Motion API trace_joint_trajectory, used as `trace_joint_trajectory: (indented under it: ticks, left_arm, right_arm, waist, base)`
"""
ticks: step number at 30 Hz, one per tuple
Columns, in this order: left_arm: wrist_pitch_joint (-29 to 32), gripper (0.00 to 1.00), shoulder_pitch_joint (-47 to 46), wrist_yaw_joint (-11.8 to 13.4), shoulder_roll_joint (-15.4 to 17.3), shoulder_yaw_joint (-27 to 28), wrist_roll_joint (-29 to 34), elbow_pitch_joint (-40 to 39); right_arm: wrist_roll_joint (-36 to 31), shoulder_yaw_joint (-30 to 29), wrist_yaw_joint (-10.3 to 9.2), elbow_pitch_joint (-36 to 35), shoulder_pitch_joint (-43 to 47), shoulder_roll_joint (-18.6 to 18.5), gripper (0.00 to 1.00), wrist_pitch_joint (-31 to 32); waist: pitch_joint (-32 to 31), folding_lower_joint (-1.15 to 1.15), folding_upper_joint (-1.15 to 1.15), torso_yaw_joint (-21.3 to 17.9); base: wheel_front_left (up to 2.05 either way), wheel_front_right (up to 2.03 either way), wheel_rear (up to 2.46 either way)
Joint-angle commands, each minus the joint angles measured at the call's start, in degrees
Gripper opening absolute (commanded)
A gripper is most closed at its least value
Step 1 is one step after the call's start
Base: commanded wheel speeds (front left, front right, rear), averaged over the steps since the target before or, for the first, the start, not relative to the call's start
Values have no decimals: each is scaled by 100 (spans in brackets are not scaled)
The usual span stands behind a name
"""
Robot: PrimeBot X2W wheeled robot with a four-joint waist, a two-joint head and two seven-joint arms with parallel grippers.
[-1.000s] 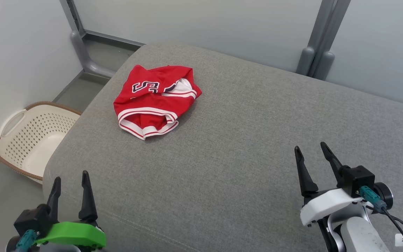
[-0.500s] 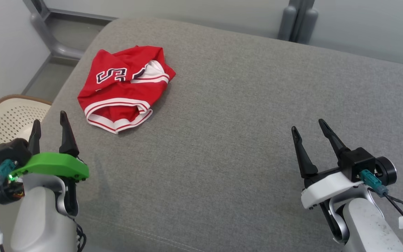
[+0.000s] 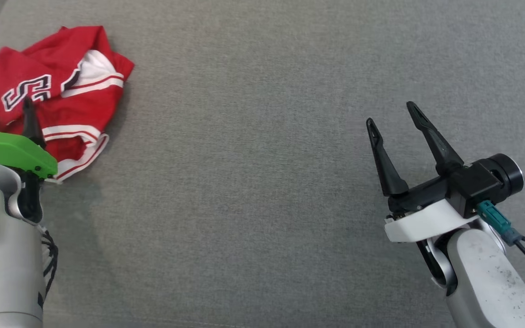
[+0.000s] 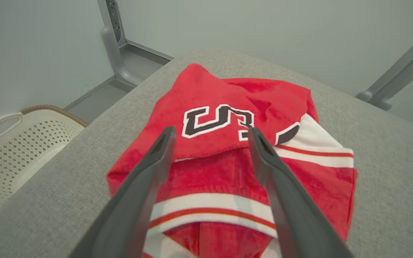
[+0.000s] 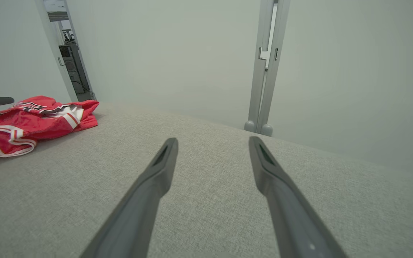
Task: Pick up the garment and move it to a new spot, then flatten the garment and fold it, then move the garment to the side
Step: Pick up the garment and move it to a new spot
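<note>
The garment (image 3: 62,95) is a crumpled red jersey with white and red trim and dark lettering, lying at the far left of the grey cushion (image 3: 262,182). My left gripper (image 3: 9,111) hovers open over its near edge, fingers spread above the cloth. In the left wrist view the garment (image 4: 228,150) sits beneath and between the open fingers (image 4: 149,172), with nothing gripped. My right gripper (image 3: 392,114) stands open over bare cushion at the right, far from the garment. In the right wrist view the garment (image 5: 31,122) lies at the far left.
A cream perforated laundry basket (image 4: 9,150) stands on the floor left of the cushion. Grey wall panels and metal posts (image 5: 265,71) rise behind the cushion. Bare grey fabric stretches between the two grippers.
The head camera has tilted down and shifted, so the whole picture moved. My left gripper has advanced to the garment's near edge; the right gripper has moved slightly. Both stay open.
</note>
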Motion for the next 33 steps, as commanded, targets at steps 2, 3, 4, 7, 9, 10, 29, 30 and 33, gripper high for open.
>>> trace_joint_trajectory:
  ticks: [2,3,4,7,9,10,29,30,33]
  left_arm:
    - [163,100,-230,15,180,29,-90,145]
    - [215,100,-255,44,209,35,-86,191]
    - [351,100,-299,100,265,50,-79,293]
    - [745,100,-354,238,329,69,-134,590]
    - [1115,100,-319,286,274,37,-171,844]
    - [1289,81,-280,307,233,18,-183,967]
    - [906,0,-279,-50,690,-554,-291,-958]
    - [969,0,-244,-50,676,-638,-354,-1214]
    - [1216,0,-108,-55,635,-969,-584,-1991]
  right_arm:
    - [-23,-21,-11,-160,48,-15,100,18]
    - [-28,-34,-11,-189,58,-11,100,20]
    - [-38,-60,-11,-243,78,1,100,19]
    - [-47,-114,-11,-316,126,28,100,8]
    - [-46,-151,-11,-344,159,41,100,-7]
    - [-46,-162,-11,-340,158,55,100,-17]
    - [202,-75,-11,235,182,393,100,-108]
    - [215,-80,-11,246,200,408,100,-109]
    - [256,-103,-11,269,239,451,100,-110]
  waist:
    - [821,-1,0,-835]
    - [853,-1,0,-869]
    - [912,-1,0,-935]
    - [1011,-1,0,-1040]
    - [1038,-1,0,-1074]
    - [1037,-1,0,-1085]
    - [-432,-1,0,-1126]
    - [-528,-1,0,-1180]
    - [-757,-1,0,-1374]
  base:
    - [0,0,0]
    - [0,0,0]
    - [0,0,0]
    - [0,0,0]
    - [0,0,0]
    - [0,0,0]
    - [0,0,0]
    - [0,0,0]
    - [0,0,0]
